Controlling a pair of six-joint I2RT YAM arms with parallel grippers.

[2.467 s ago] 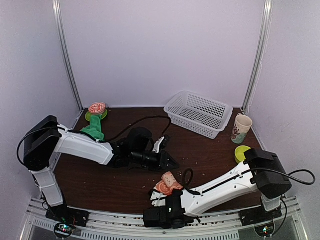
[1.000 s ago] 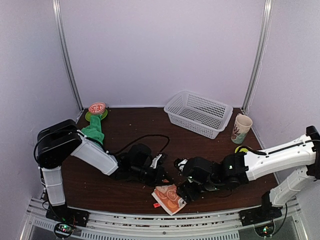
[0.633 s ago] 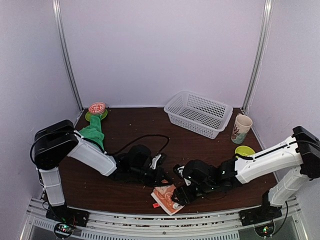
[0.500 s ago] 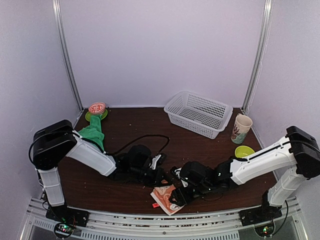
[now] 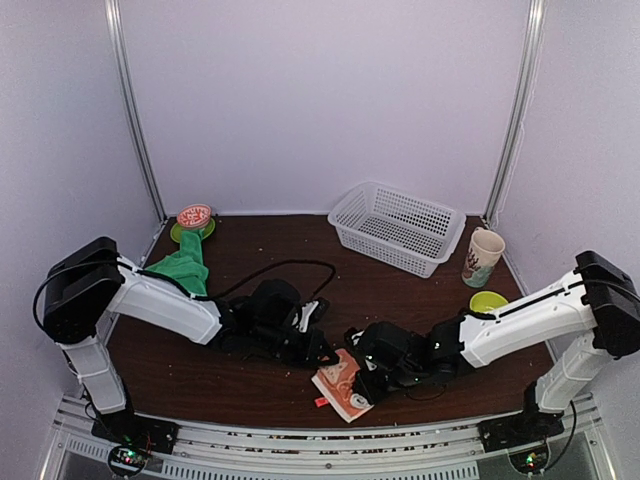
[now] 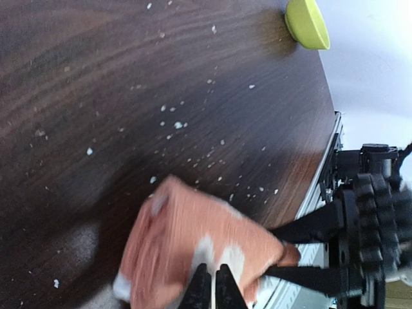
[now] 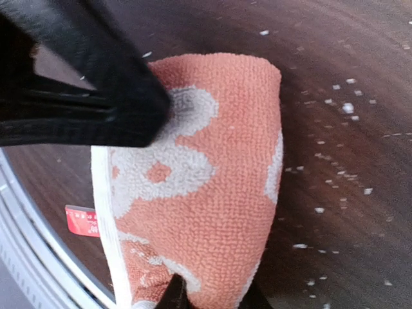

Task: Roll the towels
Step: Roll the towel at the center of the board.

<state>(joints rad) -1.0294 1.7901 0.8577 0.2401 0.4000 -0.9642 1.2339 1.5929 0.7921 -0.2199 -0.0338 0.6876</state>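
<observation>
The peach towel [image 5: 343, 387] with white bunny prints lies folded near the table's front edge, between my two grippers. My left gripper [image 5: 323, 353] is shut, empty, over its far edge, and in the left wrist view the left gripper [image 6: 213, 284] has its tips pressed together over the peach towel [image 6: 187, 244]. My right gripper [image 5: 364, 376] is shut on the opposite end; in the right wrist view the right gripper [image 7: 209, 297] straddles the folded peach towel [image 7: 212, 193], and the left fingers [image 7: 109, 96] overlap its upper left. The green towel [image 5: 184, 265] lies bunched at the back left.
A white mesh basket [image 5: 398, 228] stands at the back right, with a printed cup [image 5: 483, 257] and a lime bowl [image 5: 487, 301] to its right. A red-topped dish on a green plate [image 5: 194, 218] sits in the back left corner. Crumbs dot the dark table [image 5: 260, 385].
My right arm turned at the peach towel and its jaws closed on the towel's end. The towel shifted slightly right and up. The left gripper came down over it, shut and empty.
</observation>
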